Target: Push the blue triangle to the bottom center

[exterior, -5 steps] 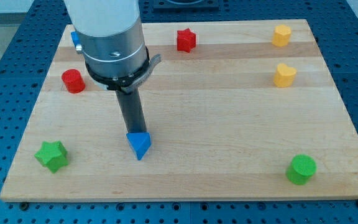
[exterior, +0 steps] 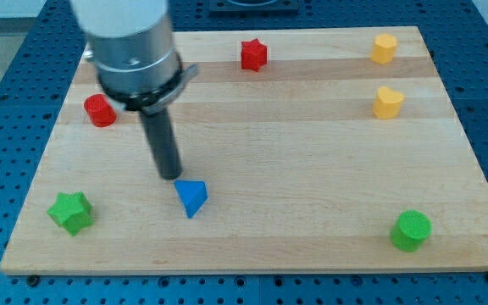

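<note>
The blue triangle [exterior: 191, 197] lies on the wooden board [exterior: 295, 161], left of centre and near the view's bottom. My tip [exterior: 169, 175] is just up and to the left of it, apart from it by a small gap. The rod hangs from the grey arm body at the view's upper left.
A red cylinder [exterior: 100, 110] sits at the left, a green star [exterior: 69, 212] at the bottom left, a red star [exterior: 253, 54] at the top. Two yellow blocks [exterior: 384, 47] [exterior: 387, 102] sit at the upper right, a green cylinder [exterior: 411, 230] at the bottom right.
My tip has moved left and slightly up, away from the blue triangle it was touching. The triangle has not moved. The small blue block at the top left is now hidden by the arm.
</note>
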